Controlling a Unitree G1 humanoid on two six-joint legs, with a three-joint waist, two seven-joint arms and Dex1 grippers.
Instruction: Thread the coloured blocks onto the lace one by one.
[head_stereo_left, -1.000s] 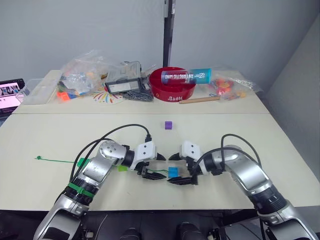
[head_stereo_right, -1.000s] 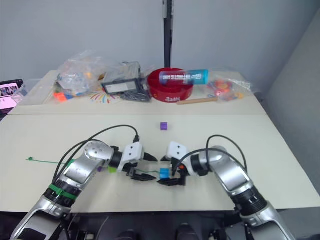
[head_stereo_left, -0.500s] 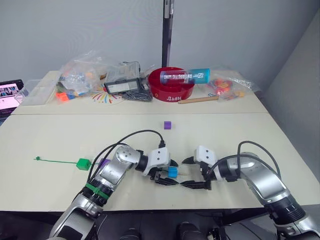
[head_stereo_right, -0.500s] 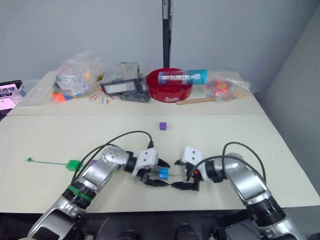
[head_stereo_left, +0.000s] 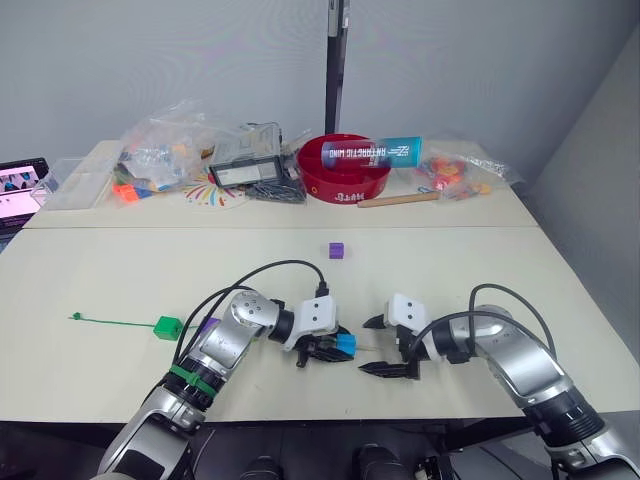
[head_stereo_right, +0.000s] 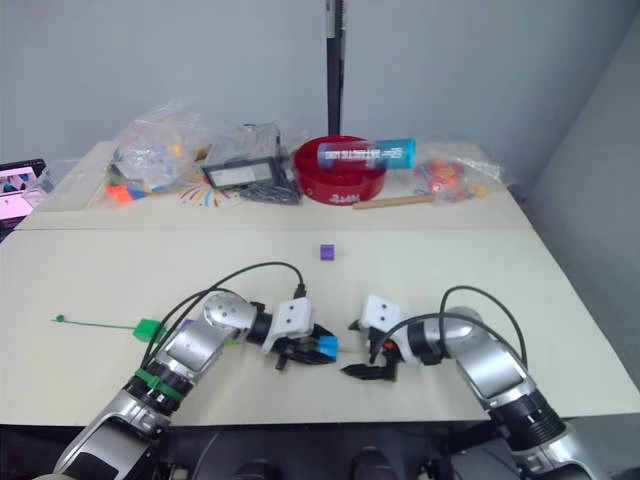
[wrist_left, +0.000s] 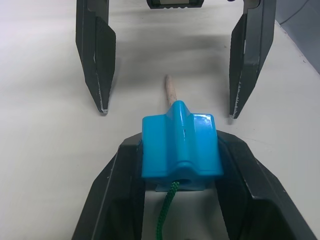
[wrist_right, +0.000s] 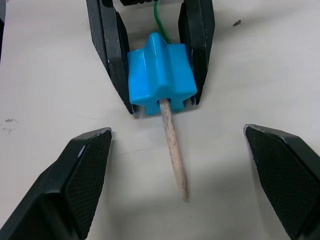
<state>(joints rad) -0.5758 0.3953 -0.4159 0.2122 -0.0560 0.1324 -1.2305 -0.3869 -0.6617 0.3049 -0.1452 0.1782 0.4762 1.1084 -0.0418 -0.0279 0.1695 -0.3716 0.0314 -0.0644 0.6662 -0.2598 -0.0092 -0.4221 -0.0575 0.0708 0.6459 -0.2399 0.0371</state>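
Clamping the blue block (wrist_left: 180, 145) at lower centre, left gripper (head_stereo_left: 333, 347), lace (wrist_right: 172, 145) pale tip poking through, right gripper (head_stereo_left: 388, 346) spread wide facing it, purple block (head_stereo_left: 337, 250) mid-frame

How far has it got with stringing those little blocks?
The dark green block already sits on the lace. The blue block is in hand: the left gripper is clamped on it with the lace's pale tip poking through, facing the open right gripper. The purple block lies unthreaded.
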